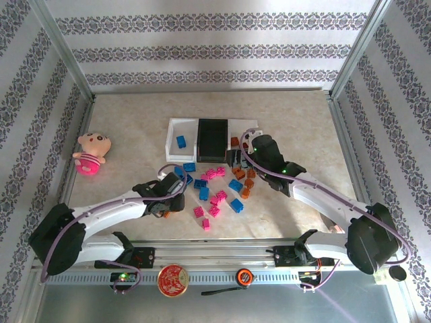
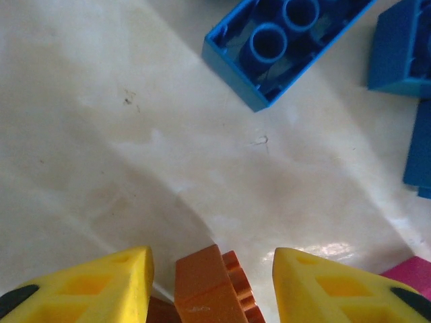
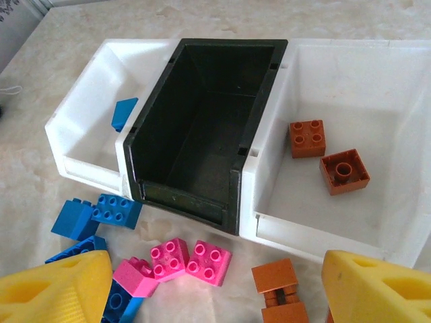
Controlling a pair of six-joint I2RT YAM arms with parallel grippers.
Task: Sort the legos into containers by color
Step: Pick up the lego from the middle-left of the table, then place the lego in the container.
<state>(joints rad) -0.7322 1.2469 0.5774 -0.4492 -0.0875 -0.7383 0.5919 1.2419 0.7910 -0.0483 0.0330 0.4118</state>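
Observation:
Blue, pink and orange legos (image 1: 217, 194) lie scattered on the table in front of the containers. My left gripper (image 1: 167, 203) is low at the left end of the pile. Its yellow fingers (image 2: 114, 286) straddle an orange brick (image 2: 205, 286), with a small gap showing on each side. My right gripper (image 3: 215, 269) hangs open over pink bricks (image 3: 190, 261) and an orange brick (image 3: 277, 282), holding nothing. The left white tray (image 3: 81, 145) holds a blue brick (image 3: 124, 113). No bricks show in the black tray (image 3: 185, 198). Two orange bricks (image 3: 307, 138) lie in the right white tray (image 3: 316, 232).
A pink plush doll (image 1: 91, 153) lies at the far left of the table. Upturned blue bricks (image 2: 283, 40) sit just ahead of my left fingers. A red disc (image 1: 173, 279) and a small orange roll (image 1: 245, 276) rest on the rail at the near edge. Patterned walls enclose the table.

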